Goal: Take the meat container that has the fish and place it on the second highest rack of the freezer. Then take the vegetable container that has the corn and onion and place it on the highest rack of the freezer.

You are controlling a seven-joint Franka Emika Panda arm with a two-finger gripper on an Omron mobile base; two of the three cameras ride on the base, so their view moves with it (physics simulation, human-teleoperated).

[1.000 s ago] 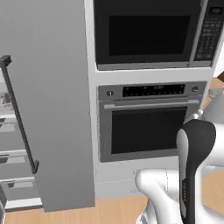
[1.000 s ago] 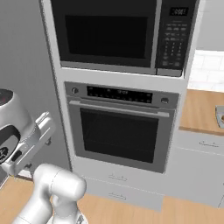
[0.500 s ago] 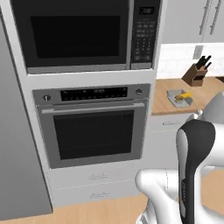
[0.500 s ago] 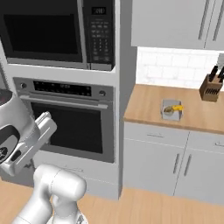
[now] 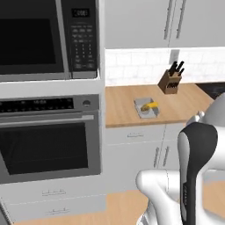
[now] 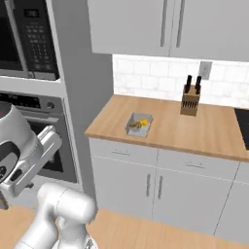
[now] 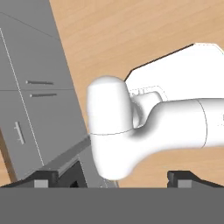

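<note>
A small grey container (image 5: 145, 108) (image 6: 138, 125) sits on the wooden counter (image 5: 123, 103) (image 6: 199, 130), near its front edge. A bright yellow corn cob (image 5: 150, 106) (image 6: 143, 122) lies in it; the onion is too small to make out. The freezer, its racks and the fish container are out of view. My gripper (image 7: 114, 178) is open, its two dark fingertips (image 7: 45, 177) wide apart with nothing between them. It points down at the wooden floor and my own white base, far from the counter.
A knife block (image 5: 170, 81) (image 6: 189, 98) stands at the back of the counter. The black-fronted wall oven (image 5: 45, 141) and the microwave (image 5: 42, 38) are left of the counter. Grey cabinet doors (image 6: 146, 185) lie under it, and upper cabinets (image 6: 160, 26) hang above.
The whole picture has shifted: the base has moved right. The freezer has left the views, the oven has slid left, and the counter with the corn container has come in.
</note>
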